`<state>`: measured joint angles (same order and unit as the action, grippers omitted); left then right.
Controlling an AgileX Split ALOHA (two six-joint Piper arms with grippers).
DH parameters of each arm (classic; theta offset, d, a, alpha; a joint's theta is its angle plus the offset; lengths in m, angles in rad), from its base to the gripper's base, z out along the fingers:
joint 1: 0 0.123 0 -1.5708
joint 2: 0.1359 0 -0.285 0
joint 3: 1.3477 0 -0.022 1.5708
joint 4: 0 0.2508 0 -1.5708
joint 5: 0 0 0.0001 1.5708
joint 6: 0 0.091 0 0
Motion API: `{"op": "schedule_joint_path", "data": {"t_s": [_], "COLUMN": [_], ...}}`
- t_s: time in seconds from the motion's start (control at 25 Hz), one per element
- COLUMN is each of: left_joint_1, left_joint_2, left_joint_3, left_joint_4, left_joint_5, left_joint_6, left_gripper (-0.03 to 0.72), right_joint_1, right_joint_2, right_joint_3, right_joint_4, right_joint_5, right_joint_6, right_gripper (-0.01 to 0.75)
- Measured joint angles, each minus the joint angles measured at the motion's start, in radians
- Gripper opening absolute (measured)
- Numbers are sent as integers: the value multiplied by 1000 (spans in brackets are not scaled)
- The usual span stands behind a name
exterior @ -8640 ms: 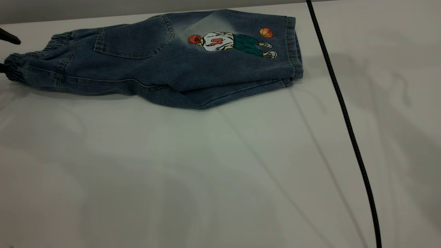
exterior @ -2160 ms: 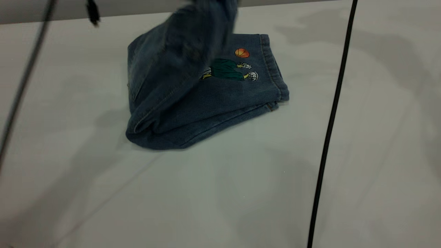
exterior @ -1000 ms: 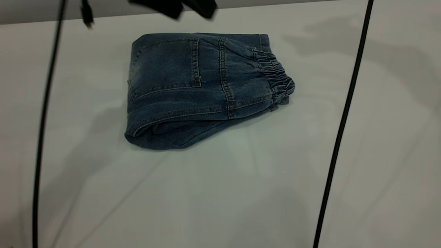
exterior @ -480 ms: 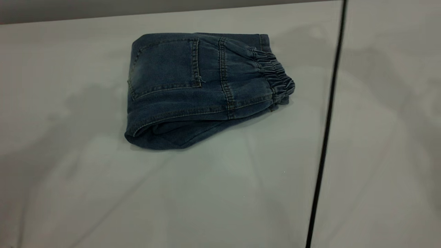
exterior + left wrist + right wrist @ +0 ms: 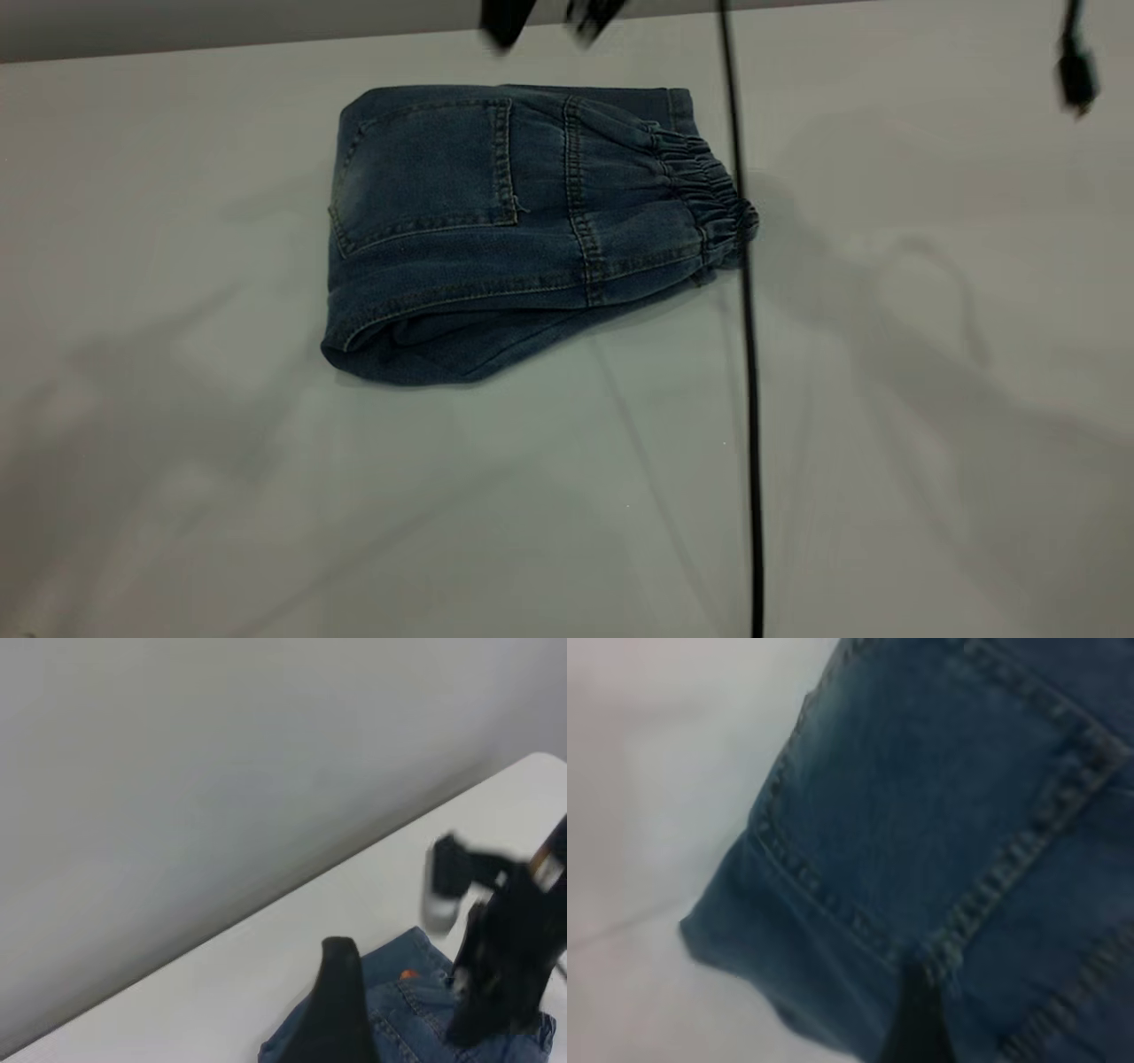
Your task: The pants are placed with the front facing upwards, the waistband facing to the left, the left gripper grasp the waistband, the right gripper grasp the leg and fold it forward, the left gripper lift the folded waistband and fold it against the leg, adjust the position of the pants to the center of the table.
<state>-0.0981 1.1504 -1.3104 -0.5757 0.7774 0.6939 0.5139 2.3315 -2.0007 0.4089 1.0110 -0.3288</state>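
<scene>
The blue denim pants [image 5: 514, 230] lie folded on the white table [image 5: 266, 496], patch pocket up. The gathered waistband [image 5: 713, 199] forms the bundle's right edge. My right gripper [image 5: 547, 13] hovers over the pants' far edge, seen as two blurred black tips apart with nothing between them. From the left wrist, the right gripper [image 5: 500, 974] hangs over the pants [image 5: 416, 1019], where a bit of orange print shows. The right wrist looks closely at the pocket stitching [image 5: 1010, 868], with one fingertip [image 5: 917, 1023] in front. A dark part of my left gripper [image 5: 341, 1010] shows, held back from the pants.
A black cable [image 5: 749, 372] hangs across the view in front of the waistband's right end. A loose black plug [image 5: 1076, 75] dangles at the upper right. A grey wall [image 5: 221, 771] runs behind the table's far edge.
The waistband half was folded over onto the leg and let go. In the last half second the right arm's cable swung left and its gripper came in over the far edge. The pants lie still.
</scene>
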Motion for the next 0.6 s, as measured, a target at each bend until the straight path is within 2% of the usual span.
{"op": "schedule_joint_path", "data": {"t_s": [0.32,0.44,0.6], "left_joint_1": [-3,-3,-3], "left_joint_2": [3,4,3], "left_joint_3": [0,1,1], "left_joint_4": [-1,-1,-5], "left_joint_5": [24,24,44], "left_joint_6": [-22,-31,-36], "left_gripper": [590,590,587], "right_joint_1": [143,155,155], "right_joint_2": [63,80,116], "right_joint_3": [0,-1,-1], "right_joint_4": [-333,-387,-409], "right_joint_5": [-64,-114,-125], "right_joint_6": [249,289,292], "right_gripper": [479,479,479]}}
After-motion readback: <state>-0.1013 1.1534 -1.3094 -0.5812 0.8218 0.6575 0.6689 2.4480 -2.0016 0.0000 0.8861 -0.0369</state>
